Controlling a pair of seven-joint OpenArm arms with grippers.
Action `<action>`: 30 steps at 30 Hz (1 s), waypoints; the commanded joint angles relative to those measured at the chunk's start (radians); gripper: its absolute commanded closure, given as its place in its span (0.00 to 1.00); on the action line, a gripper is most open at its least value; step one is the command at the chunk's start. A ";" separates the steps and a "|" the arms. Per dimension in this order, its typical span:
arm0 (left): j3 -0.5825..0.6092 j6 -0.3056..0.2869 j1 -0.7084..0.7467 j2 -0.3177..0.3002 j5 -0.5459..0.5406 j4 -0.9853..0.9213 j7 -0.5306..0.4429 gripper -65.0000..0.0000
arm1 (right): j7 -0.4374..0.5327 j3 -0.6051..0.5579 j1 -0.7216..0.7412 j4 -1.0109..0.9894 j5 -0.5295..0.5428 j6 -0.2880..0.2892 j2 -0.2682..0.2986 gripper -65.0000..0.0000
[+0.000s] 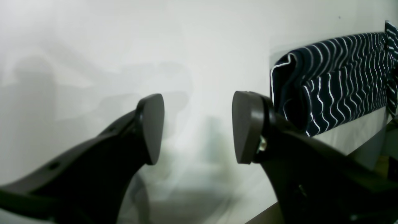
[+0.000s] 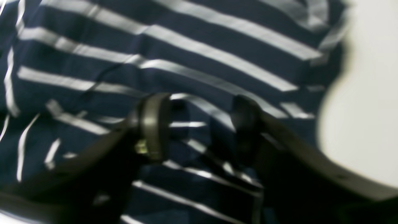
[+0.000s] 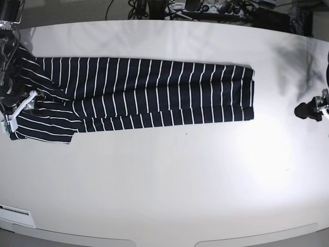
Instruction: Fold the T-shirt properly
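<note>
The T-shirt, dark navy with thin white stripes, lies folded lengthwise into a long strip across the far half of the white table. Its sleeve end is at the left. My right gripper hovers just over that left end, and its jaws stand apart with striped cloth beneath them; the picture is blurred. In the base view the right arm covers the shirt's left edge. My left gripper is open and empty above bare table, to the right of the shirt's folded end. The base view shows this left gripper apart from the cloth.
Cables and equipment crowd the space behind the table's far edge. A small label sits at the front left edge. A bright glare patch lies on the table's right side.
</note>
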 commanded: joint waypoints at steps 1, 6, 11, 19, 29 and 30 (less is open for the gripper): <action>-0.013 0.000 -0.016 -0.028 -0.023 0.008 0.001 0.44 | 0.018 0.037 0.011 0.018 0.023 0.000 0.024 0.38; -0.013 0.001 -0.017 0.020 -0.023 0.008 -0.001 0.44 | 0.017 0.158 0.011 0.018 0.080 0.060 0.024 0.37; -0.013 0.000 -0.017 0.106 -0.023 0.008 -0.001 0.44 | -0.016 0.184 0.010 0.018 0.183 0.113 0.049 0.38; -0.013 0.016 0.014 0.163 -0.023 0.009 0.003 0.44 | -0.032 0.184 0.011 0.018 0.275 0.165 0.071 0.38; -0.013 0.034 0.165 0.233 -0.023 0.025 0.010 0.44 | -0.017 0.184 0.020 0.018 0.271 0.165 0.095 0.38; -0.013 0.034 0.174 0.242 -0.023 0.032 0.010 0.44 | -0.017 0.184 0.023 0.018 0.270 0.164 0.095 0.38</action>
